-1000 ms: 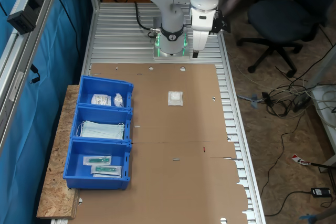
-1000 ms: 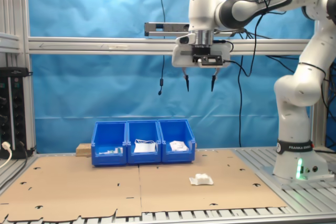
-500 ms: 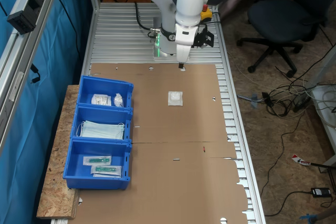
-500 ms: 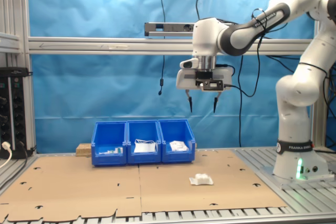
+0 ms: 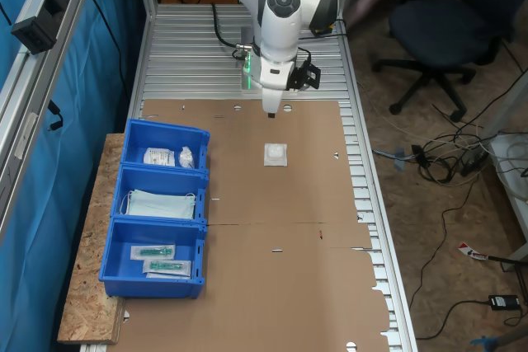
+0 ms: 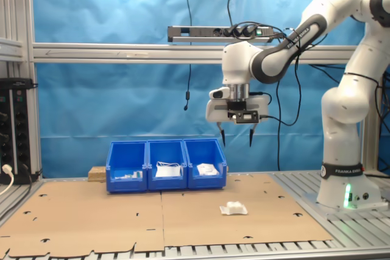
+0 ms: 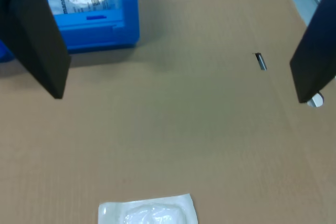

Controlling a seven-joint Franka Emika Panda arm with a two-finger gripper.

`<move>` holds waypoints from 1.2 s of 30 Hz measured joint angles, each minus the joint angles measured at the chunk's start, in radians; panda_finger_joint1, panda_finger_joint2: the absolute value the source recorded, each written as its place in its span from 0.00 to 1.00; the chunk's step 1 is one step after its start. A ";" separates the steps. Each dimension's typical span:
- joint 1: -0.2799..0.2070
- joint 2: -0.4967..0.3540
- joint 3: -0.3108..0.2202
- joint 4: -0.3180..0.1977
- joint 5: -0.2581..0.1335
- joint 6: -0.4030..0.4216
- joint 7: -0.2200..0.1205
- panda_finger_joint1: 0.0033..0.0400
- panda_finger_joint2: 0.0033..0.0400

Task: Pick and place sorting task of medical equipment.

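Spread wide and empty, the pincer [image 6: 236, 140] hung high above the packet [image 6: 234, 209], which lay ungrasped on the cardboard [image 6: 183, 217]; bins [image 6: 166, 165] awaited.

I see matt brown cardboard [image 5: 280, 228] covering a ribbed bare-metal table [image 5: 190, 55]. The packet [image 5: 275, 154] looks like thin translucent plastic, slightly glossy. The bins [image 5: 161, 208] are smooth blue plastic on a rough chipboard slab [image 5: 82, 286]. My arm [image 6: 347, 89] has a glossy white shell; its fingers [image 7: 37, 35] are matt black.
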 joint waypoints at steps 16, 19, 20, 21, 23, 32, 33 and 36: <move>-0.004 0.173 -0.001 -0.014 0.000 0.083 -0.035 1.00 1.00; -0.004 0.196 -0.001 -0.019 0.000 0.100 -0.037 1.00 1.00; -0.004 0.202 -0.001 -0.022 0.000 0.106 -0.037 1.00 1.00; -0.004 0.207 -0.001 -0.025 0.000 0.112 -0.038 1.00 1.00; -0.004 0.216 0.000 -0.030 0.000 0.125 -0.038 1.00 1.00; -0.004 0.253 0.006 -0.057 0.000 0.211 -0.048 1.00 1.00; -0.004 0.261 0.006 -0.059 0.000 0.223 -0.050 1.00 1.00; -0.004 0.286 0.007 -0.064 0.000 0.260 -0.052 1.00 1.00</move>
